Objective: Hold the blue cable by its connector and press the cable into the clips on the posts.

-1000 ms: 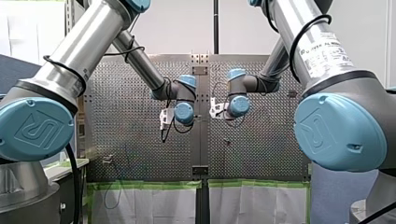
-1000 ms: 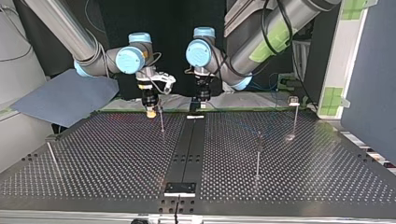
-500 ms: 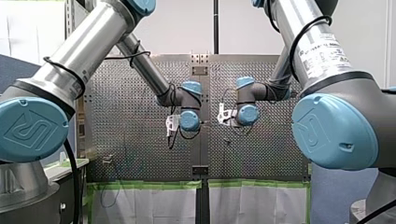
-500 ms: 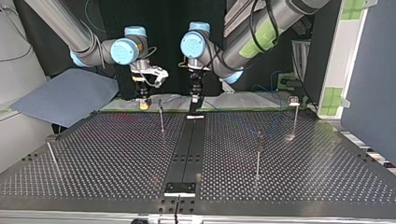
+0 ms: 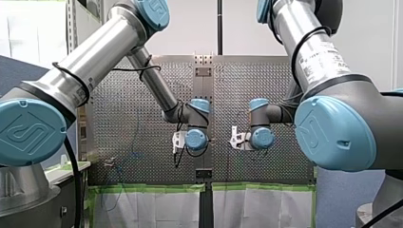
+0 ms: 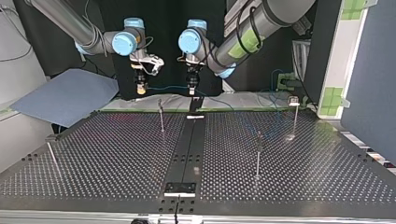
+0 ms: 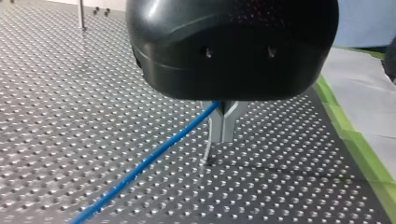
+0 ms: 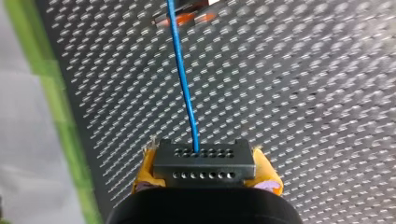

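The thin blue cable (image 7: 140, 164) runs out from between the metal fingers of my left gripper (image 7: 222, 135), which is shut on it above the perforated table. My right gripper (image 8: 205, 173) is shut on the cable's black connector (image 8: 204, 161), which sits between its yellow pads (image 8: 267, 176). From the connector the cable (image 8: 182, 70) leads straight ahead. In the top view both grippers hang side by side over the table's far edge: my right gripper (image 6: 139, 89) at the left, my left gripper (image 6: 191, 88) at the right. The cable (image 6: 166, 87) spans between them.
Several thin posts stand on the table (image 6: 116, 154): one near the grippers (image 6: 161, 114), two at the top view's right (image 6: 258, 154) (image 6: 294, 114), one leaning at its left (image 6: 50, 156). Green tape (image 7: 355, 140) marks the table's edge. A blue cloth (image 6: 65, 95) lies beyond it.
Both arms have risen and drawn back toward the table's far edge in the top view. The cable stretch between the two grippers has come up with them.
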Action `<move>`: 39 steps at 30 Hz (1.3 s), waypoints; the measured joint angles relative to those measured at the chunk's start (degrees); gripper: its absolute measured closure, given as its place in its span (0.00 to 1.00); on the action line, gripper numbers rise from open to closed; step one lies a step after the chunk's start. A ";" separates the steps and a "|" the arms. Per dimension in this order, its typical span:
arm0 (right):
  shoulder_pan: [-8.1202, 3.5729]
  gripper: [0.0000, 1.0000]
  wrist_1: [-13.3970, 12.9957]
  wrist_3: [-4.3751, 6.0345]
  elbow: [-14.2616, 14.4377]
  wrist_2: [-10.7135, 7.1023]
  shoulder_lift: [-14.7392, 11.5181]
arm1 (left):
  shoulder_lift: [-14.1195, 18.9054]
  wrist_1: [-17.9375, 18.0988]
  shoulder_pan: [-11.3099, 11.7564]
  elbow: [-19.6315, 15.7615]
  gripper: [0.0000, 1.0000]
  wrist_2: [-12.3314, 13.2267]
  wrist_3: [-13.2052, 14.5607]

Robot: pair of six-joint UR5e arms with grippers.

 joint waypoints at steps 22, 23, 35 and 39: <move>-8.77 1.00 -8.49 1.48 3.12 -10.58 3.32 | -6.38 -3.87 -5.89 8.52 0.99 -7.25 0.97; -9.30 1.00 -8.67 1.52 3.04 -11.12 3.35 | -6.53 -3.90 -5.95 8.93 0.99 -7.52 0.99; -11.54 1.00 -9.10 1.62 0.75 -18.00 3.41 | -7.50 -3.83 -6.34 14.56 0.99 -8.89 0.86; -11.46 1.00 -8.75 1.65 -0.07 -20.32 3.43 | -8.77 -4.20 -6.16 15.48 0.99 -7.69 -0.04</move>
